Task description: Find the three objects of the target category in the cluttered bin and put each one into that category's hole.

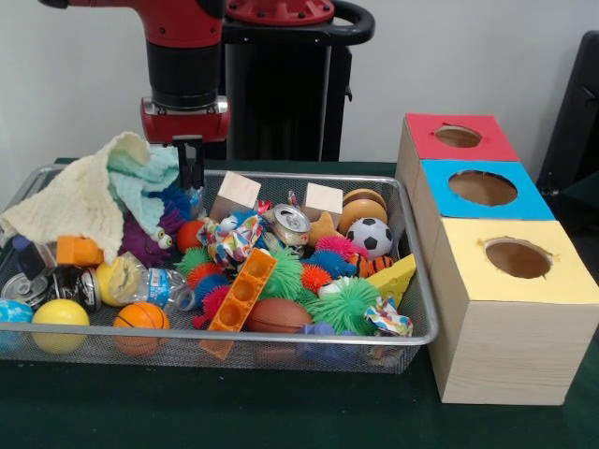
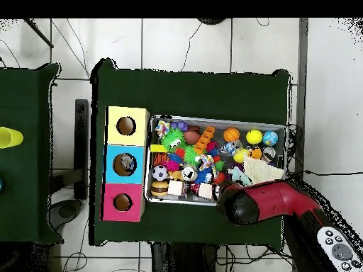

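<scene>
The gripper (image 1: 191,161) hangs over the far left part of the wire mesh bin (image 1: 419,281), just above a purple plush toy (image 1: 150,238) and beside a heap of cream and mint cloths (image 1: 94,192); its dark fingers look close together with nothing between them, though I cannot tell for sure whether they are shut. The target category is not stated, so the three wanted objects cannot be singled out. Balls seem a fair guess: a small soccer ball (image 1: 372,237), a basketball (image 1: 140,318) and a yellow ball (image 1: 60,314) lie spread through the clutter. These would likely be light, smooth and apt to roll, best pinched across the widest part. The rubbery spiky balls (image 1: 344,304) would yield and grip easily. Three wooden boxes on the green surface carry red (image 1: 459,137), blue (image 1: 482,188) and yellow (image 1: 518,257) holed tops.
</scene>
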